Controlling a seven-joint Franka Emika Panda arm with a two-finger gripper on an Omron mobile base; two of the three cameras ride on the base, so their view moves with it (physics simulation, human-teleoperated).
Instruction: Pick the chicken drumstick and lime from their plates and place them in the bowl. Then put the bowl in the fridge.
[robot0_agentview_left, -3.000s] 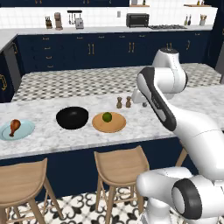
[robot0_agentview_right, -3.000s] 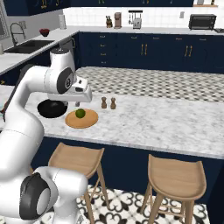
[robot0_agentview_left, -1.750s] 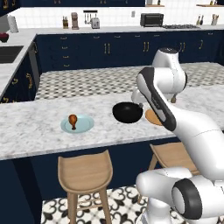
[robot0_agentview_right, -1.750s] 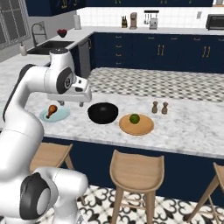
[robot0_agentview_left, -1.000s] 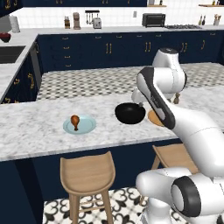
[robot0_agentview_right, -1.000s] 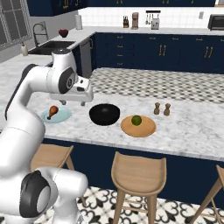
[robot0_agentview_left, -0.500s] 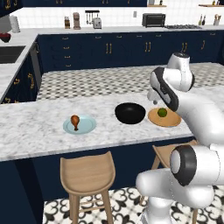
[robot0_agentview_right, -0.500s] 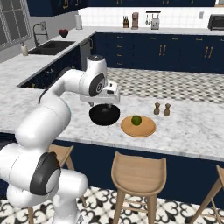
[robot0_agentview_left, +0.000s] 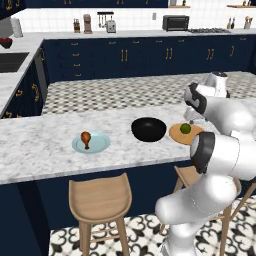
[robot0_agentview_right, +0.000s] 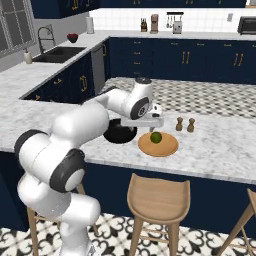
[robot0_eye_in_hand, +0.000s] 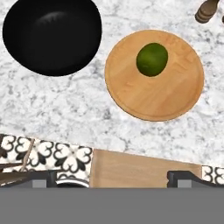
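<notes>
Hand view: gripper (robot0_eye_in_hand: 113, 177) open wide, looking down over lime (robot0_eye_in_hand: 152, 59) on wooden plate (robot0_eye_in_hand: 131, 94) for a top grab; empty bowl (robot0_eye_in_hand: 52, 35) just beside (drumstick (robot0_agentview_left: 86, 138) on blue plate (robot0_agentview_left: 100, 145), out of this view), all on worktop (robot0_eye_in_hand: 65, 109).

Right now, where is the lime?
The lime sits on the wooden plate, beside the black bowl on the marble counter.

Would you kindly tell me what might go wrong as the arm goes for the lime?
1. The lime is round and lies loose on the wooden plate; the open pincer might nudge it so that it rolls off.
2. The black bowl stands close beside that plate, so a sideways approach could bump it.
</notes>
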